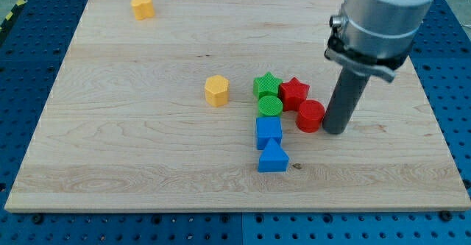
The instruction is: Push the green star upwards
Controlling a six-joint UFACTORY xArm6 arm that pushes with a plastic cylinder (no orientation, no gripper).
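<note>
Camera view:
Board (147, 149): a pale wooden board lying on a blue perforated table (449, 68).
My tip (333, 131): the rod's lower end is down on the board, just right of the red cylinder (310, 115), touching it or nearly so; I cannot tell which.
Tool state: a plain rod with no jaws, so it neither opens nor closes and grips nothing.
Green star (267, 84): near the board's middle, at the far end of the cluster, well left of my tip, with the red blocks between.
Red star (294, 92): just right of the green star, touching it.
Green cylinder (269, 106): directly nearer than the green star, against it.
Blue cube (268, 132): next in that column, nearer than the green cylinder.
Blue triangle (273, 158): nearest end of the column, touching the cube.
Yellow block (216, 90): left of the green star, apart from it.
Second yellow block (143, 6): alone at the far left corner.
</note>
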